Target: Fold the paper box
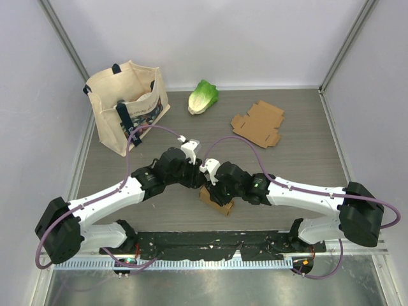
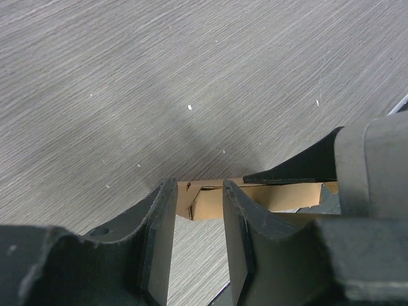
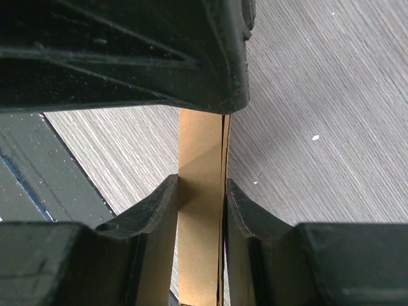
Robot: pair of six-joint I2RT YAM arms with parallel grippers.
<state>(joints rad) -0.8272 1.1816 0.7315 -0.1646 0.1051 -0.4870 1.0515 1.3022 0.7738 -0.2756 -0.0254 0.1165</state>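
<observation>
R gripper (image 3: 201,186) clamped on box (image 1: 220,205) wall, steadying it upright, table (image 1: 299,172) front-centre, prob. so L gripper (image 2: 199,188) can fold; L straddles corner, can't tell if gripping

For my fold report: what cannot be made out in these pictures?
Left wrist view: whether the left pincer touches the paper box is unclear; its fingers hide the contact.
Right wrist view: the right pincer clamps the box, whose lower part the frame edge cuts off.
Top view: both pincers cover most of the box; folds hidden.
Top view: tote bag contents, too small.
</observation>
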